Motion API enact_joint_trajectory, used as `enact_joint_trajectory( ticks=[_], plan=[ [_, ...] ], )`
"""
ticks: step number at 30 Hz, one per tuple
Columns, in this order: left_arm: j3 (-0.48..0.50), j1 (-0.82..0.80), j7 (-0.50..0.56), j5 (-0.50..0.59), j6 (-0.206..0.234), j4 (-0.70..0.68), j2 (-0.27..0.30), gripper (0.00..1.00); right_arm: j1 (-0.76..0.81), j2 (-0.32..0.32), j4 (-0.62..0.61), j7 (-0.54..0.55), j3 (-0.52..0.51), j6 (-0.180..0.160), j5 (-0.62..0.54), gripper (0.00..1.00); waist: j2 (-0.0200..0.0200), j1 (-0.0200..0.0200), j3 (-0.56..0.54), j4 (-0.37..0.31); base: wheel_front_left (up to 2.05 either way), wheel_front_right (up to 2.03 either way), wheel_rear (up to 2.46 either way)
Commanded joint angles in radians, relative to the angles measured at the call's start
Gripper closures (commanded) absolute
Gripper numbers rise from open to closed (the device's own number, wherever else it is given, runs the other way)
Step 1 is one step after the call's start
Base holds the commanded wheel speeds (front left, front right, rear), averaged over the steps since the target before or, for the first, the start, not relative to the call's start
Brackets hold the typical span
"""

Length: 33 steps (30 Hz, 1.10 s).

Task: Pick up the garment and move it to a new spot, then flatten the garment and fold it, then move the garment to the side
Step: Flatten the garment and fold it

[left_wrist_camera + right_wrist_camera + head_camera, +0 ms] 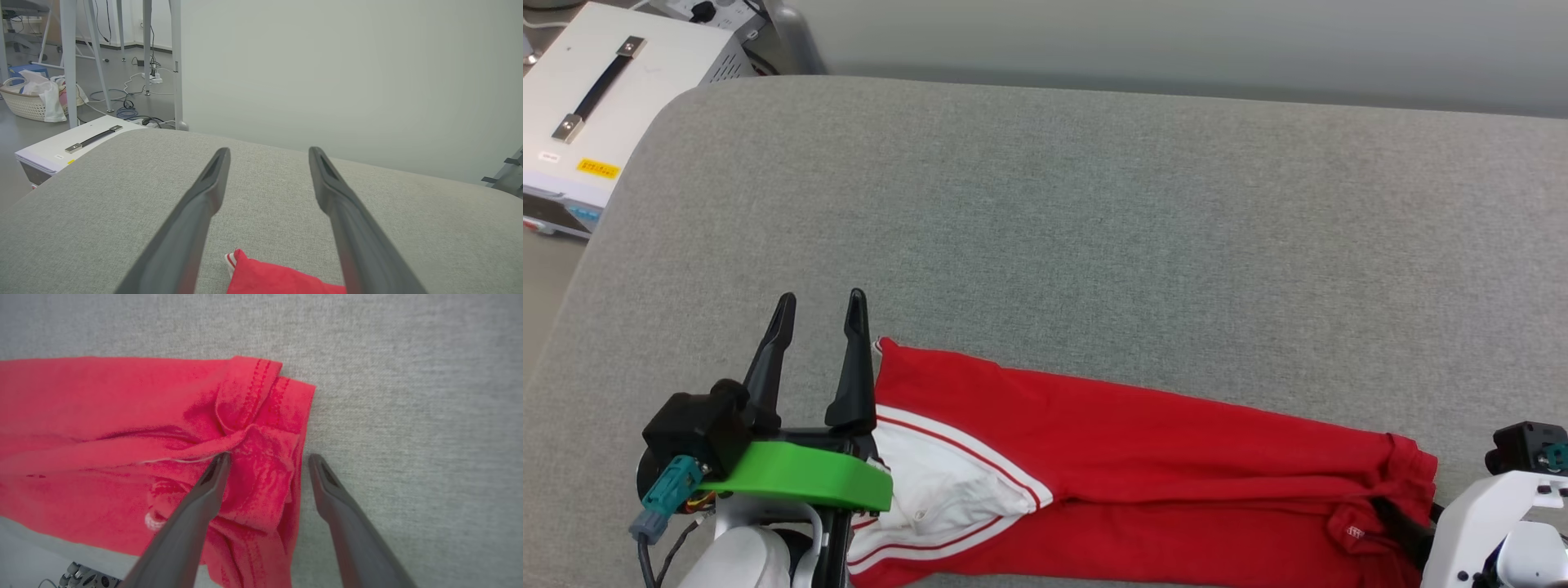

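Head view: the garment (1143, 441) is seen lying on the gray padded surface (1094, 204), close to its near edge. It is folded into a long red band that runs from the robot's left to its right. At the left end a white sleeve (947, 482) with red stripes is turned up, and at the right end the hem (261, 388) is bunched. The left gripper (821, 298) is held just beside the left end of the band. Its two fingers are spread wide apart and nothing is kept between them. In the left wrist view these fingers are seen above the bare surface, with a red corner of the garment below them. In the right wrist view the right gripper (270, 457) is also opened wide; one finger is placed over the crumpled hem and the other over the gray cloth just beside the edge. No fabric is pinched, and whether the fingertips touch the cloth cannot be told. A white box (596, 106) with a black handle is seen beyond the far left corner of the surface.
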Motion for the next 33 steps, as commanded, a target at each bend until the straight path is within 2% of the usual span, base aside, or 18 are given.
enact_joint_trajectory(
  ticks=[1, 7, 8, 9, 10, 15, 23, 29, 33],
  plan=[
    [0.007, 0.012, -0.006, 0.014, 0.001, -0.001, -0.004, 0.00, -0.012, 0.004, 0.014, 0.013, 0.016, 0.000, 0.012, 0.00, 0.0000, 0.0001, 0.025, 0.023, 0.00, 0.00, 0.00],
    [0.021, 0.016, -0.006, 0.026, -0.007, 0.013, -0.023, 0.00, -0.003, 0.005, 0.064, 0.037, 0.087, 0.000, 0.048, 0.00, 0.0000, 0.0001, 0.045, 0.037, 0.00, 0.00, 0.00],
    [0.022, 0.017, -0.006, 0.029, -0.008, 0.016, -0.026, 0.00, -0.001, 0.006, 0.072, 0.044, 0.100, 0.000, 0.052, 0.54, 0.0000, 0.0001, 0.046, 0.037, 0.00, 0.00, 0.00],
    [0.024, 0.018, -0.006, 0.031, -0.009, 0.019, -0.028, 0.00, 0.000, 0.006, 0.076, 0.048, 0.112, 0.000, 0.055, 0.66, 0.0000, 0.0001, 0.045, 0.037, 0.00, 0.00, 0.00],
    [0.025, 0.020, -0.006, 0.032, -0.010, 0.024, -0.031, 0.00, 0.002, 0.009, 0.080, 0.050, 0.122, 0.000, 0.063, 1.00, 0.0000, 0.0001, 0.043, 0.038, 0.00, 0.00, 0.00],
    [0.027, 0.028, -0.006, 0.042, -0.016, 0.039, -0.038, 0.00, -0.004, 0.003, 0.081, 0.041, 0.128, 0.000, 0.067, 1.00, 0.0000, 0.0001, 0.024, 0.031, 0.00, 0.00, 0.00],
    [0.019, 0.046, -0.001, 0.049, -0.012, 0.053, -0.031, 0.00, -0.043, -0.034, 0.048, 0.016, 0.084, 0.000, 0.060, 1.00, 0.0000, 0.0001, -0.023, 0.001, 0.00, 0.00, 0.00],
    [0.016, 0.070, 0.006, 0.047, -0.004, 0.057, -0.023, 0.00, -0.051, -0.064, 0.050, 0.051, 0.011, 0.000, 0.065, 1.00, 0.0000, 0.0001, -0.068, -0.024, 0.00, 0.00, 0.00],
    [0.013, 0.087, 0.012, 0.049, 0.004, 0.053, -0.014, 0.00, -0.041, -0.072, 0.042, 0.081, -0.078, 0.000, 0.057, 1.00, 0.0000, 0.0001, -0.089, -0.036, 0.00, 0.00, 0.00]
  ],
)
